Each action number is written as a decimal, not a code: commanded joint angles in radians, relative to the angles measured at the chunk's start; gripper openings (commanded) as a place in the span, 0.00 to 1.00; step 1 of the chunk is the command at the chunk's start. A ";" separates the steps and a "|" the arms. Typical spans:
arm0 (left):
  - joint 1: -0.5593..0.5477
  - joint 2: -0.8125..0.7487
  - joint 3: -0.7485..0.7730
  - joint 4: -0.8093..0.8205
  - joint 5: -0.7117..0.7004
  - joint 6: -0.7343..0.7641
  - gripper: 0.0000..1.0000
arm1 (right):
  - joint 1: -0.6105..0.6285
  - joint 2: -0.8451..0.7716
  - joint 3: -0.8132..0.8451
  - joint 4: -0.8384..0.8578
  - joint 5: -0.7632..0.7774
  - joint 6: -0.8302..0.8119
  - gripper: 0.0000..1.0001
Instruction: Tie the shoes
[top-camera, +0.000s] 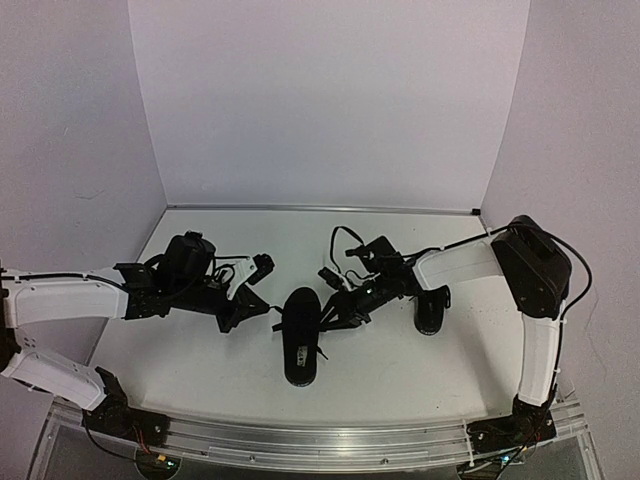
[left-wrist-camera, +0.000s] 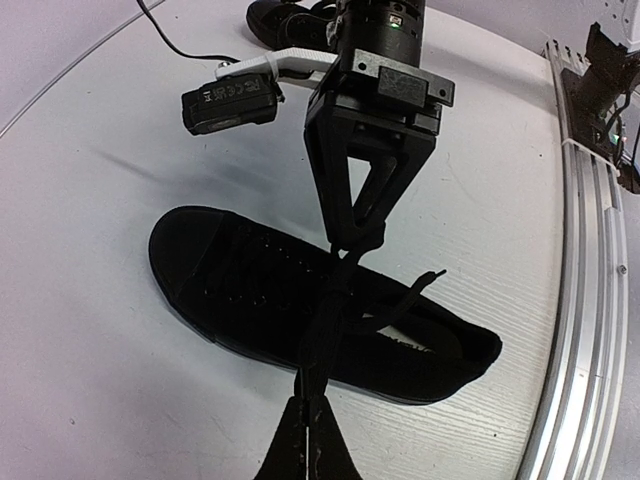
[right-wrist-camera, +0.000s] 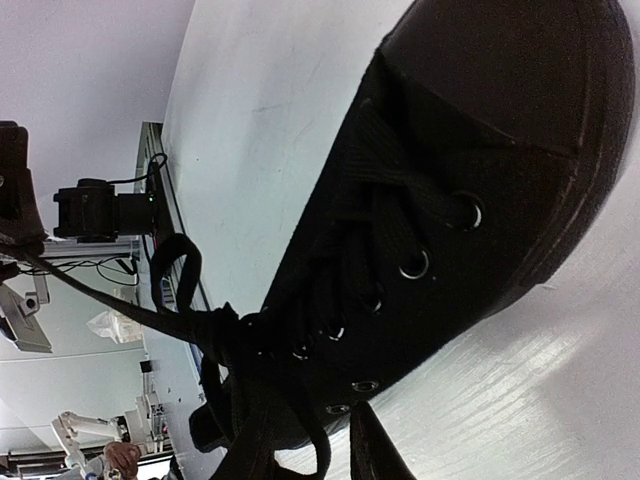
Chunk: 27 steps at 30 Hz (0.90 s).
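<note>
**Step in hand.** The laced shoe (left-wrist-camera: 230, 280) lies on its sole at the middle of the surface (top-camera: 200, 375), between the two arms, toe pointing away from the bases. A second shoe (top-camera: 432, 312) stands apart to the right, beside the right forearm. Work is on the laces (left-wrist-camera: 325, 325) of the middle shoe. The strands cross in a bunch above the throat, a short loop stands out of that bunch in the right wrist view, and one free end (left-wrist-camera: 432, 275) lies loose over the opening. Judged from this, the step is forming or tightening the knot. The bow is not yet finished.

**Claw state.**
- The left claw (left-wrist-camera: 305, 440) has its fingers together, clamped on a lace strand that runs taut up to the crossing.
- The right claw (left-wrist-camera: 357, 235) has its fingertips apart at the lace bunch directly above the shoe. It appears partly open, not clamped on the laces, though the contact point is dark and hard to read.

**Arm pose.** The left arm reaches in low from the left, forearm nearly level, wrist aimed at the side of the shoe. The right arm rises from its base to a high elbow, then slopes down and leftward, claw pointing down over the throat.

**Next move.** It probably calls for pulling the two strands apart in opposite directions with even tension. The shoe is not held down and may slide or tip.
</note>
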 joint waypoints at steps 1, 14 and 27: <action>0.004 -0.047 0.015 -0.001 -0.013 -0.002 0.00 | 0.016 0.026 0.058 -0.078 0.009 -0.068 0.24; 0.002 -0.083 0.032 -0.131 0.085 0.098 0.00 | 0.018 0.027 0.062 -0.101 0.018 -0.079 0.12; -0.084 0.017 0.091 -0.304 0.033 0.221 0.39 | 0.018 0.009 0.070 -0.098 0.041 -0.082 0.00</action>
